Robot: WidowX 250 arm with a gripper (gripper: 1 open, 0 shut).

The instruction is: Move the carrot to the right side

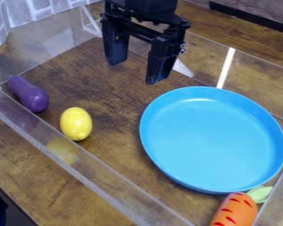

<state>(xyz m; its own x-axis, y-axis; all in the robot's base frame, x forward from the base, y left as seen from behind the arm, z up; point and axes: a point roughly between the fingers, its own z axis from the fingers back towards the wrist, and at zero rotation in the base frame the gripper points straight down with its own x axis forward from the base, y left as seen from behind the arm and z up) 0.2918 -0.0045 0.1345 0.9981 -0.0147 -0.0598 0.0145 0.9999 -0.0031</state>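
One pincer (135,71), wide open

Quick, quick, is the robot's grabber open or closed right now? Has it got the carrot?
Gripper: open, its two fingers apart with nothing held; the carrot is away from it, near the bottom right of the picture.

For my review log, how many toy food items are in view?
3: the purple eggplant at left, the yellow lemon right of it, and the carrot at bottom right. The arm could hide others.
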